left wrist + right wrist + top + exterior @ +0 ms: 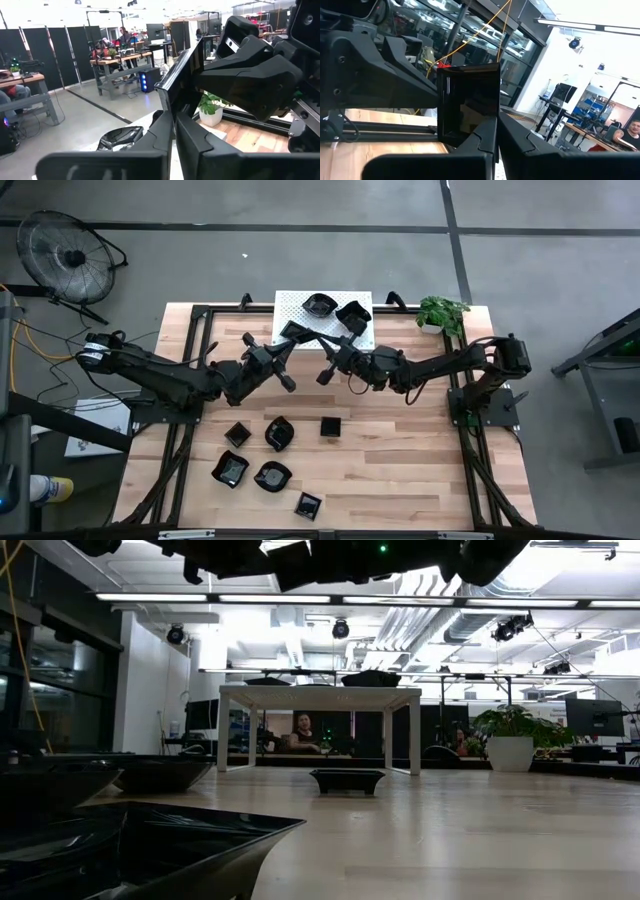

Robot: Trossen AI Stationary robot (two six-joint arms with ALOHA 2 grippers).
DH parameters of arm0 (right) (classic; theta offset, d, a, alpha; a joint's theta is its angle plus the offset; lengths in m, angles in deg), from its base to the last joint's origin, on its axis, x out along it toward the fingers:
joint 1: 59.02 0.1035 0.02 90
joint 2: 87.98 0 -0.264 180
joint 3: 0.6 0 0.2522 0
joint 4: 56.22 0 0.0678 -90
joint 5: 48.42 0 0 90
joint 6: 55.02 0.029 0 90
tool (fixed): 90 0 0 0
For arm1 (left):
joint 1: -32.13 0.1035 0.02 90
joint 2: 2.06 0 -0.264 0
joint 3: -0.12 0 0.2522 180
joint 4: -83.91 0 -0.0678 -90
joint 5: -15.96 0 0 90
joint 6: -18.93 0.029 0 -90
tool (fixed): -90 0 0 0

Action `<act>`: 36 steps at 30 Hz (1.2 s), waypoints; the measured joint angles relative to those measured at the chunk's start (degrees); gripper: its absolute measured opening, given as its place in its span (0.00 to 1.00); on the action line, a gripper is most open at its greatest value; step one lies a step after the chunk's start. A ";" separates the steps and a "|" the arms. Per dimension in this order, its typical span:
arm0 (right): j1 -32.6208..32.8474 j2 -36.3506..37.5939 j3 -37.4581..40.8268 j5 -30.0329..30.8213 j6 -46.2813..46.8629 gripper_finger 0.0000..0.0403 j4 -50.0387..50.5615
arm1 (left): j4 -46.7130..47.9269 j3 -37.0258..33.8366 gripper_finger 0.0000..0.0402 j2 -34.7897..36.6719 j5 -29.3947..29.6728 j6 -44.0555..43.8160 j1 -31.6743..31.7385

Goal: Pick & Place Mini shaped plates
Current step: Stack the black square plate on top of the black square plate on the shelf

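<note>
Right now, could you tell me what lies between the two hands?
One square black plate, which left hand and right hand both grip; the wrist views show it.

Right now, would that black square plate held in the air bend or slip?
Probably stiff: the square plate stands straight though pinched by one edge. Its glossy surface looks slippery, so it may slide. Likely light, being thin.

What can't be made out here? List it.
High view: the fingertips on the held plate, too small among the arms.
Low view: left gripper and right gripper, cut off by the top edge; the plates on the white stand, only rims above its top.
Left wrist view: held plate's shape, edge-on.
</note>
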 joint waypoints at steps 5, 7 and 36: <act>0.00 0.00 0.00 -0.59 0.11 0.01 0.00 | 0.00 0.00 0.03 0.00 0.04 -0.21 0.00; 0.00 0.00 0.00 -0.68 0.11 0.01 0.00 | 0.00 0.00 0.03 0.00 0.04 -0.24 0.00; 0.02 0.02 0.00 -1.69 0.96 0.01 0.00 | 0.00 0.00 0.11 0.00 0.41 -0.92 0.00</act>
